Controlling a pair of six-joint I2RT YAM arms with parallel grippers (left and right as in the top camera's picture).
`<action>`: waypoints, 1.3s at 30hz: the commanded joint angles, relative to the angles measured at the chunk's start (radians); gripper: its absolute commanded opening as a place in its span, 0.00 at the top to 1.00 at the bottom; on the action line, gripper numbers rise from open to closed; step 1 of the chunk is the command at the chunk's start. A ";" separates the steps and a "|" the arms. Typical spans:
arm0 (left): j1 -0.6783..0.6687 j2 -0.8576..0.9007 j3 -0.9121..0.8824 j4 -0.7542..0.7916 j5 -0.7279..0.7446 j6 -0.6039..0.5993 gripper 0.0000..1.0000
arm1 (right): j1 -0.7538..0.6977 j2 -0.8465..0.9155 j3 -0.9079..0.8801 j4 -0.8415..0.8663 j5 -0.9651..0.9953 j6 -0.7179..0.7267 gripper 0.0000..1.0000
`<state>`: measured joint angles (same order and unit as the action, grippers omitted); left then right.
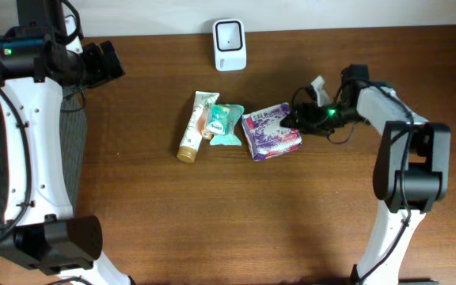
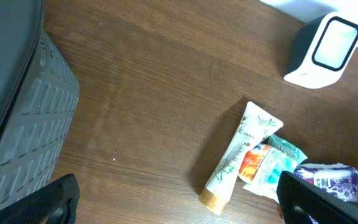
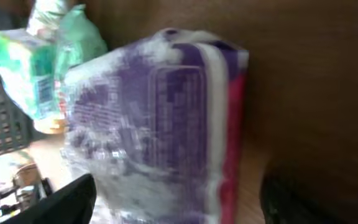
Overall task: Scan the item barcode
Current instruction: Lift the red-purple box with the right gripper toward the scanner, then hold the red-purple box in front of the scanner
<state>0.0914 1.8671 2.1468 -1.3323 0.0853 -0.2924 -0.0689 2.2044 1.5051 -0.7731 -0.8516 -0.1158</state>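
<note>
While its jaws stand spread to either side of the purple pack (image 3: pixel 166 124), the right gripper (image 3: pixel 178 186) holds nothing; a gap shows beside one finger.

- Step, as judged: approach for the pick. The grasp is not yet made.
- Task item: purple pack, soft film wrap, lying on the table (image 1: pixel 212 222) right of centre, with the right gripper at its right-hand end.
- Next move calls for: closing squarely across the pack, lifting, turning it over, and setting it back down on the table. A printed panel shows on the pack's face, but it is too blurred to tell whether it is the code.
- Neighbours: teal packet (image 1: pixel 225 125) just beside the pack's far side, contact not determinable; cream tube (image 1: pixel 195 127) lying beyond it. A sideways drag could disturb both, so a straight lift is advised.
- Left gripper (image 2: pixel 176 186): jaws wide, empty, far left, near the grey basket (image 2: pixel 17 124); well apart from the work.
</note>
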 commanded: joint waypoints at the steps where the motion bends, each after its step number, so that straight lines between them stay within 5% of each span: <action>1: 0.003 -0.004 0.009 0.003 -0.004 0.002 0.01 | 0.051 0.003 -0.070 0.029 0.006 0.054 0.31; 2: 0.003 -0.004 0.009 0.003 -0.004 0.002 0.01 | 0.075 0.003 -0.071 0.030 0.006 0.054 0.68; 3: 0.003 -0.004 0.009 0.003 -0.004 0.002 0.01 | 0.090 0.003 -0.060 0.029 0.007 0.070 0.90; 4: 0.003 -0.004 0.009 0.003 -0.004 0.002 0.01 | 0.096 0.002 -0.041 0.028 0.010 0.111 0.96; 7: 0.003 -0.004 0.009 0.003 -0.004 0.002 0.01 | 0.096 -0.037 0.143 -0.092 0.100 0.159 0.96; 13: 0.003 -0.004 0.009 0.003 -0.004 0.002 0.01 | 0.158 -0.057 0.603 -0.208 0.767 0.320 0.96; 18: 0.003 -0.004 0.009 0.003 -0.004 0.002 0.01 | 0.317 -0.014 0.634 -0.139 1.655 0.270 0.96; 23: 0.003 -0.004 0.009 0.003 -0.004 0.002 0.01 | 0.330 0.045 0.543 -0.372 1.738 0.361 0.96; 28: 0.003 -0.004 0.009 0.003 -0.004 0.002 0.01 | 0.388 0.047 0.425 -0.375 1.366 0.322 0.83; 29: 0.003 -0.004 0.009 0.003 -0.004 0.002 0.01 | 0.413 0.046 0.428 -0.372 1.284 0.304 0.74; 30: 0.003 -0.004 0.009 0.003 -0.004 0.002 0.01 | 0.447 0.046 0.453 -0.384 1.221 0.304 0.40; 31: 0.003 -0.004 0.009 0.003 -0.004 0.002 0.01 | 0.486 0.046 0.500 -0.404 1.170 0.304 0.23; 37: 0.003 -0.004 0.009 0.003 -0.004 0.002 0.01 | 0.489 0.044 0.893 -0.613 1.311 0.303 0.01; 39: 0.003 -0.004 0.009 0.003 -0.004 0.002 0.01 | 0.350 0.047 0.895 -0.638 1.088 0.252 0.01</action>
<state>0.0914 1.8671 2.1468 -1.3319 0.0849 -0.2920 0.4419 2.2543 2.3890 -1.3846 0.4023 0.1802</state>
